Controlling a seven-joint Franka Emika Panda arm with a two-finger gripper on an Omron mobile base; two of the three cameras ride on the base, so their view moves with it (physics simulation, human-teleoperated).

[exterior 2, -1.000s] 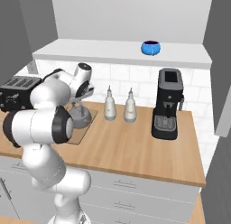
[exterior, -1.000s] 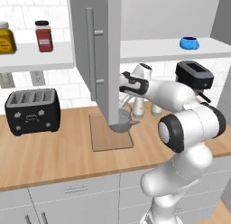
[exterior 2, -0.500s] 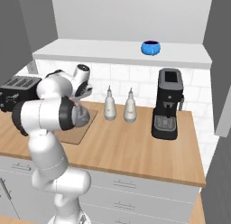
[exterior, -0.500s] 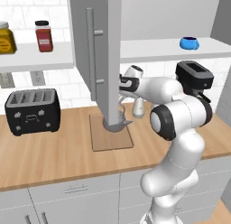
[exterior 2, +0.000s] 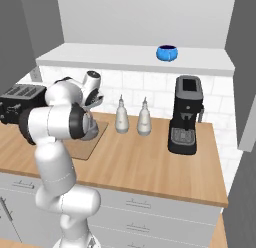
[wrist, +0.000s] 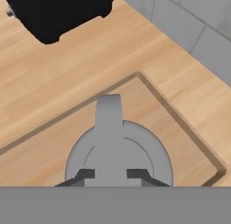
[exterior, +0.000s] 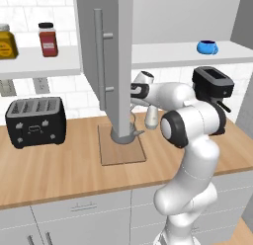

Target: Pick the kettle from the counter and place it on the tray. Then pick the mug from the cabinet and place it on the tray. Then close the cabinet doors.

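The grey kettle [wrist: 119,161] stands inside the light-brown tray [wrist: 180,123] on the counter [exterior: 59,165]. My gripper [wrist: 110,175] is right above it, shut on its arched handle, with one dark fingertip on each side. In the left base view the kettle [exterior: 126,135] peeks out below the open cabinet door [exterior: 111,61], on the tray [exterior: 121,151]. In the right base view my arm covers most of the kettle [exterior 2: 92,130] and tray [exterior 2: 89,146]. The blue mug [exterior: 206,46] [exterior 2: 166,53] sits on the white cabinet shelf to the right.
A black toaster [exterior: 34,121] [wrist: 58,11] stands left of the tray. Two whitish bottles [exterior 2: 121,117] [exterior 2: 144,119] and a black coffee machine [exterior 2: 185,114] stand to its right by the wall. Spice jars [exterior: 48,39] sit on the open shelf.
The gripper and kettle have shifted a little to the left over the tray, and my arm's elbow has swung. The jaws stay shut on the handle.
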